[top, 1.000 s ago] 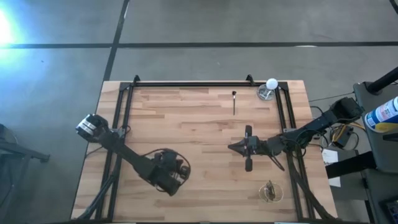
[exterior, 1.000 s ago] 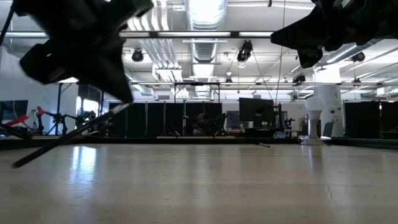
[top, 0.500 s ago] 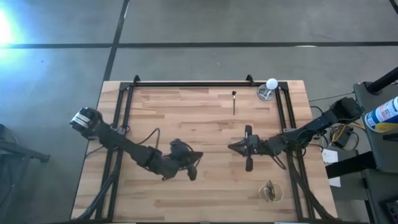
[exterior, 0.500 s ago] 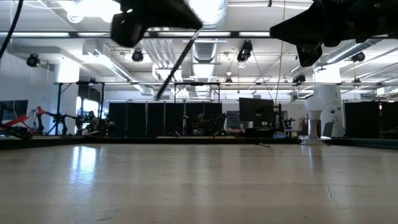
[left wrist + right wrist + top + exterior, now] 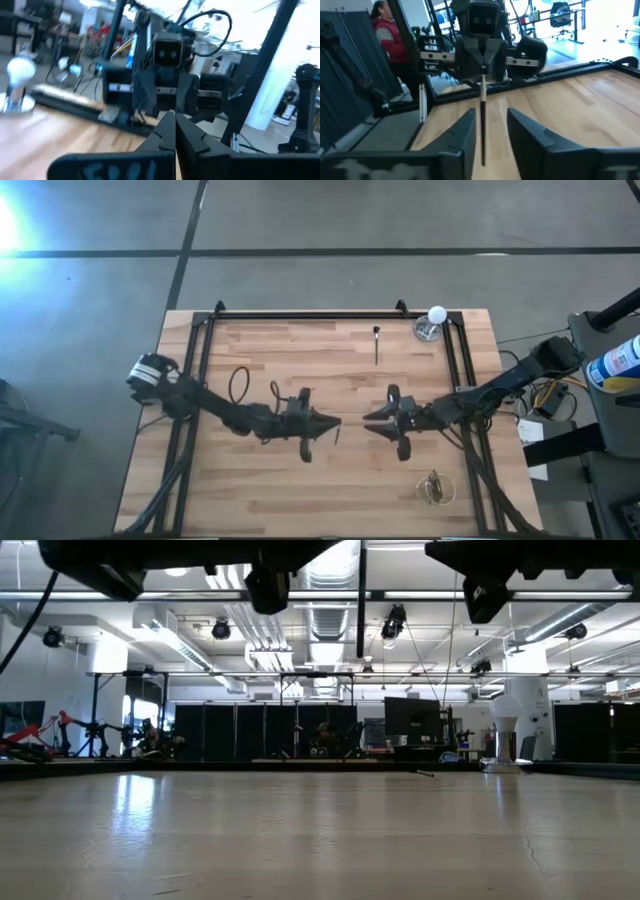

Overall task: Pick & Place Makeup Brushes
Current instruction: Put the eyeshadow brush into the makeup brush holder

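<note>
One makeup brush point(image 5: 483, 120), pale above and dark below, hangs upright over the middle of the table, and my left gripper point(image 5: 335, 423) is shut on it. The low view shows the same brush as a dark vertical stick point(image 5: 360, 610), high above the tabletop. My right gripper point(image 5: 366, 420) faces the left one from the table's right side, a short way off. Its fingers point(image 5: 467, 132) stand open and touch nothing. A second brush point(image 5: 376, 345) lies flat on the wood toward the far edge. My left gripper pinches the brush's pale upper end point(image 5: 483, 80) between its two shut fingers. The fingers come in about level from the table's left side and lie across the brush. The brush hangs upright below them, lifted clear of the table.
A clear round dish with a white ball point(image 5: 430, 325) stands at the far right corner. A small glass holder point(image 5: 434, 488) stands near the right front. Black frame rails point(image 5: 198, 380) run along the table's sides. A person in red point(image 5: 387, 35) stands beyond the table.
My left gripper has swung from the near left part of the table toward the middle and up to the right gripper, carrying the brush. The brush has turned from slanting to hanging upright. My right gripper has stayed in place and opened.
</note>
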